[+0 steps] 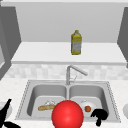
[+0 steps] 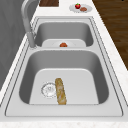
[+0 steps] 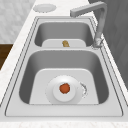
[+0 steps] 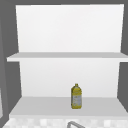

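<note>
Hanging at the sink's [image 1: 25,98] front edge, about five o'clock in the front view, the right hand [image 1: 100,115] shows curled fingers that grip nothing; it is nearest a white plate [image 1: 93,105] in the right basin, which carries a small orange-red fruit [image 1: 87,108], likely a tomato. From the right side view that fruit [image 3: 65,88] sits dead centre on the plate [image 3: 53,91], with the drain [image 3: 84,90] just beside it at three o'clock, so the plate seems set flat on the basin floor rather than leaned. Down at seven o'clock the left hand [image 1: 5,113] floats over the counter [image 1: 10,87], one straight finger pointing up, fingers loose and holding nothing, beside a plate [image 1: 9,111] half hidden behind it. A big red ball [image 1: 67,115] sits at six o'clock, covering the divider between the basins. Lying flat in the left basin is a bread stick [image 2: 60,91], touching its drain [image 2: 48,90]. Rising at the back, the tap [image 1: 72,72] swings its spout toward the right basin. A yellow bottle [image 1: 76,43] stands upright on the shelf [image 1: 37,53] at twelve o'clock; its pale label cannot be read. Beyond the sink in the left side view, a small plate [image 2: 87,7] on the counter holds a red fruit [image 2: 77,5] and something brown [image 2: 83,9]
</note>
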You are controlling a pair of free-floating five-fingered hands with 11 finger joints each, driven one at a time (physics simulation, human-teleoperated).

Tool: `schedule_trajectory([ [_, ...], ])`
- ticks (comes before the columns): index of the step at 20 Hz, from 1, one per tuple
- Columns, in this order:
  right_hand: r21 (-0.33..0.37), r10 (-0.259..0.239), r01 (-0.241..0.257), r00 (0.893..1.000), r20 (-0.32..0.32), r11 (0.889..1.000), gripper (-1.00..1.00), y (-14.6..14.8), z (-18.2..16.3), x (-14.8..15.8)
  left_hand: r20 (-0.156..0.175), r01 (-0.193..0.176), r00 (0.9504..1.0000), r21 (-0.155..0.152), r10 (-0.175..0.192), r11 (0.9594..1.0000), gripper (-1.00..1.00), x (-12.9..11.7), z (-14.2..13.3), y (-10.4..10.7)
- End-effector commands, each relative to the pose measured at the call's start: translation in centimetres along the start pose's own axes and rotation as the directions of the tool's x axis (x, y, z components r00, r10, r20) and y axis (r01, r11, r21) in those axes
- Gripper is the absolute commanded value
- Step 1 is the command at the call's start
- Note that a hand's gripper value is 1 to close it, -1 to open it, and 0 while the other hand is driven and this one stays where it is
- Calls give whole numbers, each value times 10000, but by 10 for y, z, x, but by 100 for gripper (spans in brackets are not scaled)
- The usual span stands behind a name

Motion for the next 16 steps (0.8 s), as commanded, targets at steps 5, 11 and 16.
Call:
schedule_trajectory([
  [5, 0, 0, 0, 10000, 0, 10000, 0, 0, 0, 0, -148, -582, 9983, -1215, 569, 9909, -100, -2, -18, 4],
  [11, 0, 0, 0, 10000, 0, 10000, 0, 0, 0, 0, 45, -433, 9990, -1118, 441, 9928, -100, -5, -49, 7],
  [16, 0, 0, 0, 10000, 0, 10000, 0, 0, 0, 0, 74, -366, 9992, -1374, 380, 9898, -100, -7, -70, 5],
])
